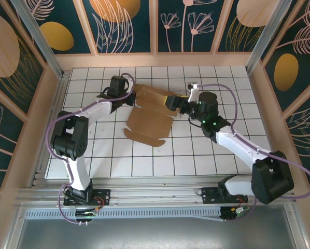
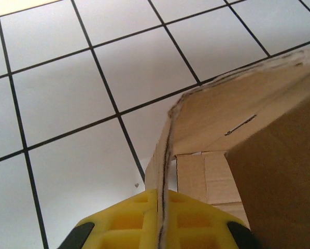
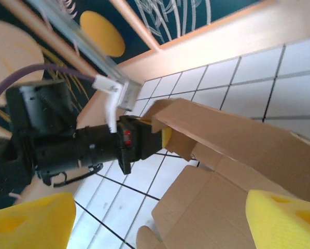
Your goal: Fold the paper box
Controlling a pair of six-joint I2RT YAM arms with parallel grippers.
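Paper box (image 1: 147, 122) lies mid-desk (image 1: 118, 161), long axis running near to far, its raised far-left flap pinched by the left end effector (image 1: 130, 96), the right end effector (image 1: 174, 102) spread beside its far-right edge.

Centre blocked by paper box (image 1: 147, 122); bare tiles (image 1: 144, 166) along near edge free.

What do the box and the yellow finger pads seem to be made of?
Box: thin matte brown cardboard; its cut edge looks raw and fibrous. Finger pads: probably soft foam or rubber, matte, with moulded hollows.
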